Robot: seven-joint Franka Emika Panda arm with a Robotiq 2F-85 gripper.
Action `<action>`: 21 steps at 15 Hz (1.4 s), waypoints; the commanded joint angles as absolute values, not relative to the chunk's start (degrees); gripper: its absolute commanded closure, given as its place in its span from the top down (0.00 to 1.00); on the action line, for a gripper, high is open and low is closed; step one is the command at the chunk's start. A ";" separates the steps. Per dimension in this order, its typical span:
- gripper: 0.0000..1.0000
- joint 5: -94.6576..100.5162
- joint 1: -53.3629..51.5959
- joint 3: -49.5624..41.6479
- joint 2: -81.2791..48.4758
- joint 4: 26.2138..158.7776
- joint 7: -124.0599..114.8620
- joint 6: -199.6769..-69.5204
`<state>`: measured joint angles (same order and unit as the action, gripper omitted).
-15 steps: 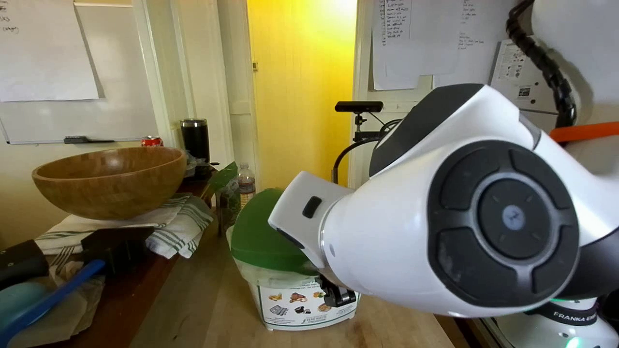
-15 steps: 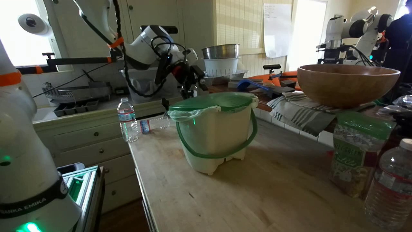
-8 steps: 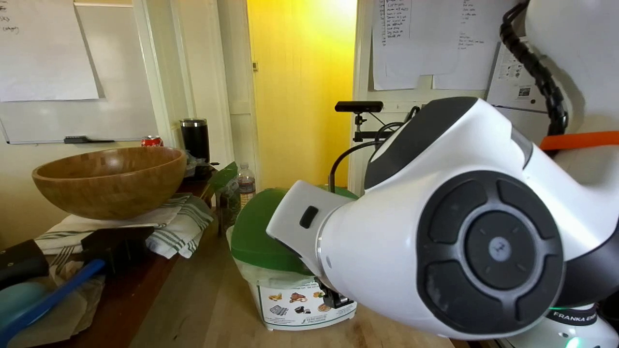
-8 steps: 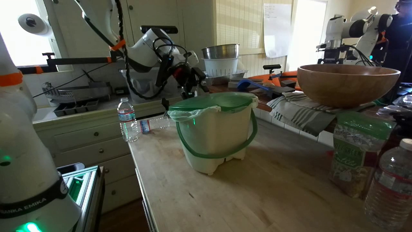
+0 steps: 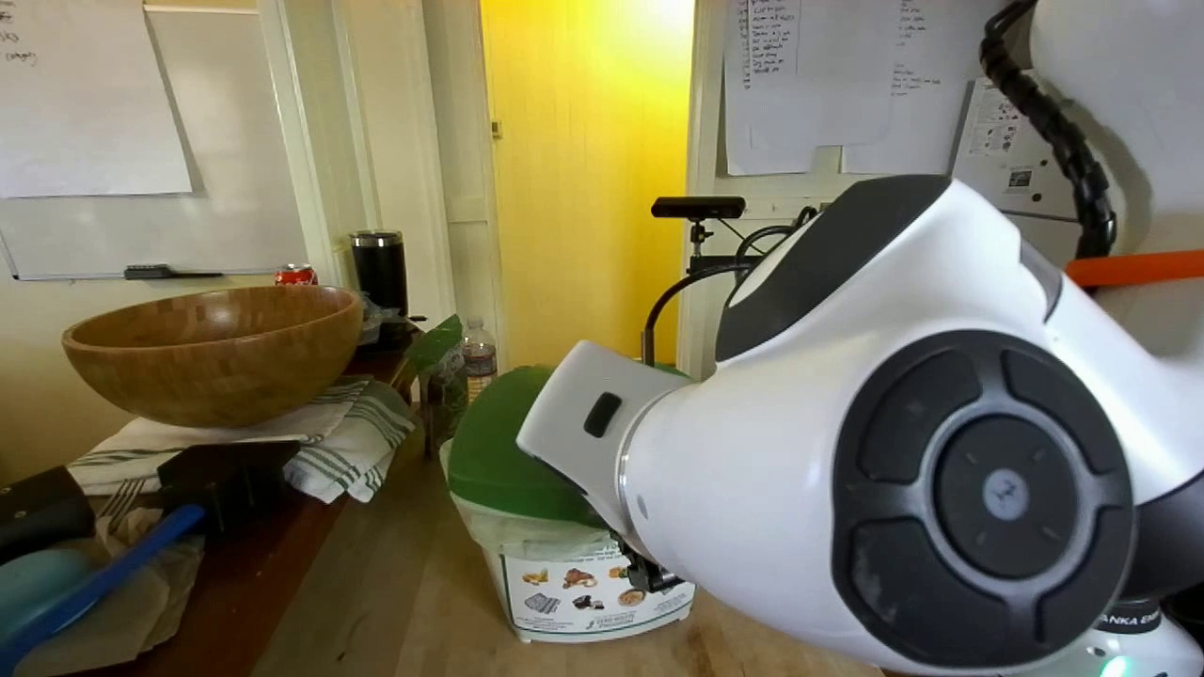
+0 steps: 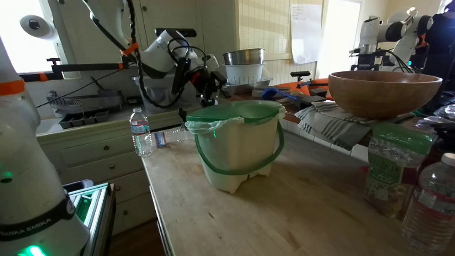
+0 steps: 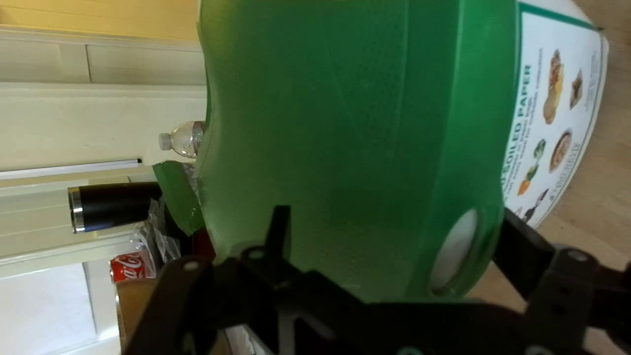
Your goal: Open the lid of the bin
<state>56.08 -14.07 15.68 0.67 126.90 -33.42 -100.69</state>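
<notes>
The bright green lid [image 5: 508, 461] lies on top of the white bin [image 5: 602, 597]. In an exterior view the lid [image 6: 245, 110] covers the bin [image 6: 241, 149], with pale liner out at the rim and the green handle hanging down. In the wrist view my gripper [image 7: 397, 227] has its fingers wide apart. One finger is over the top of the lid [image 7: 335, 123]; the other is at its front edge, close to the bin's label [image 7: 557, 113]. Whether that finger touches the lid is unclear. My gripper [image 6: 215, 96] shows at the bin's far side, partly hidden.
A brown wooden bowl [image 5: 216, 357] sits on striped towels [image 5: 353, 432] on a raised counter. Water bottles [image 6: 140, 133] stand and lie near the table edge. A green bag [image 6: 394, 174] and another bottle [image 6: 432, 202] stand at the near right. A wooden table [image 6: 295, 213] carries the bin.
My arm dipped slightly, then rose a little. The lid's far edge looks very slightly higher in an exterior view. The bin has stayed in place.
</notes>
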 commanded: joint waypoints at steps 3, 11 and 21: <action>1.00 58.02 -15.00 16.01 1.66 126.12 -34.16 -97.36; 1.00 58.01 -15.02 16.31 2.53 125.03 -33.95 -95.30; 1.00 57.44 -14.46 15.97 8.12 124.47 -32.84 -94.66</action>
<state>56.54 -14.56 16.14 5.73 124.35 -33.50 -95.83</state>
